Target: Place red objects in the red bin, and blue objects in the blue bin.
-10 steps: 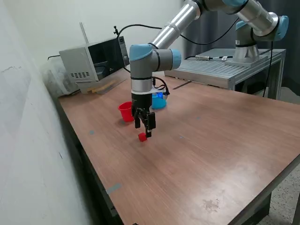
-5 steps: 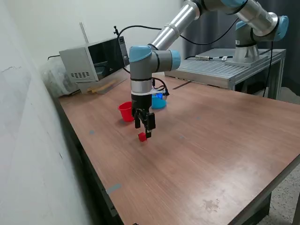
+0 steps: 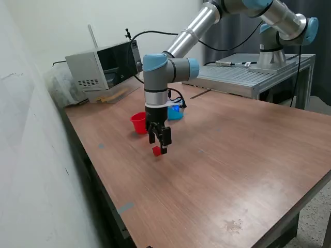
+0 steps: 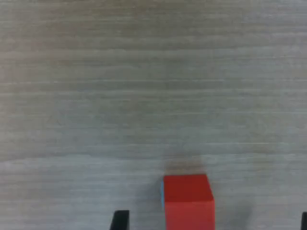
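Note:
One small red cube [image 3: 156, 151] lies on the wooden table, just in front of the red cup [image 3: 138, 123]. My gripper [image 3: 160, 146] hangs straight down over the cube, its fingers reaching to about the cube's height. In the wrist view the red cube [image 4: 188, 200] sits between two dark fingertips [image 4: 120, 220] that stand wide apart without touching it, so the gripper [image 4: 212, 221] is open. The light blue cup [image 3: 176, 113] stands behind the arm, partly hidden by it. No dark blue cubes show.
A grey box-like device [image 3: 101, 66] and clutter sit at the table's far corner, by the white wall on the exterior view's left. A metal bench [image 3: 248, 72] carrying the arm's base stands behind the table [image 3: 232, 170].
The gripper has sunk very slightly toward the red cube; the cube and both cups have stayed put.

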Robot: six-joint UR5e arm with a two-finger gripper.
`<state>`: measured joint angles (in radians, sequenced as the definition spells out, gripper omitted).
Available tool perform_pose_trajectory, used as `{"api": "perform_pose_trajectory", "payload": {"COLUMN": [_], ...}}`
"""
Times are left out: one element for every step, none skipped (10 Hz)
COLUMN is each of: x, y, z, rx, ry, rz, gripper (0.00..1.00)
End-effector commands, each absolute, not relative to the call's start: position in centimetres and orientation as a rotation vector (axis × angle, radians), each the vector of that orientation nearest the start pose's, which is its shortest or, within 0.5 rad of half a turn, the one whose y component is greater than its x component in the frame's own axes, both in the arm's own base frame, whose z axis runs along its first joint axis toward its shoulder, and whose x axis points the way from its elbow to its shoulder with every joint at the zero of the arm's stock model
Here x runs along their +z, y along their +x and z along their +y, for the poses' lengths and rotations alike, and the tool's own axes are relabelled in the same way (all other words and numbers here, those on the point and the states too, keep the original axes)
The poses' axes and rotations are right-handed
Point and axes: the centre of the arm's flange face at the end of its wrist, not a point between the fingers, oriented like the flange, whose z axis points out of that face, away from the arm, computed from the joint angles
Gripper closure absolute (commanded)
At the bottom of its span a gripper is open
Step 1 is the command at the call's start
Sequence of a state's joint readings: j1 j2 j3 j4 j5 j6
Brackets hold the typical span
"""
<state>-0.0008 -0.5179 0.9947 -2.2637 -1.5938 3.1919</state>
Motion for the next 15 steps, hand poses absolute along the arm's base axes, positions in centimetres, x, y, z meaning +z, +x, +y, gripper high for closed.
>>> {"api": "perform_pose_trajectory", "payload": {"x": [11.5,11.5,11.5,11.5,11.5,11.5,11.5,11.4,11.3,11.1,11.5,13.8,19.1,23.2,26.1], "y": [-83.8,-83.8,-83.9,-83.9,-83.9,-83.9,-83.9,-83.9,-83.8,-83.6,-83.3,-82.6,-80.9,-79.4,-78.1], "z": [-12.5,-11.8,-11.4,-11.2,-11.0,-11.0,-11.1,-11.0,-11.0,-11.1,-11.2,-11.6,-11.8,-11.9,-11.9], "rx": [0.271,0.27,0.271,0.271,0.271,0.272,0.271,0.272,0.269,0.266,0.27,0.286,0.329,0.368,0.361], "ry": [-2.244,-2.234,-2.228,-2.224,-2.222,-2.229,-2.24,-2.249,-2.262,-2.269,-2.268,-2.279,-2.296,-2.308,-2.306], "rz": [2.377,2.385,2.39,2.393,2.394,2.387,2.377,2.365,2.349,2.332,2.315,2.313,2.325,2.338,2.336], "gripper": [0.0,0.0,1.0,1.0,1.0,1.0,1.0,1.0,1.0,1.0,1.0,1.0,1.0,1.0,1.0]}}
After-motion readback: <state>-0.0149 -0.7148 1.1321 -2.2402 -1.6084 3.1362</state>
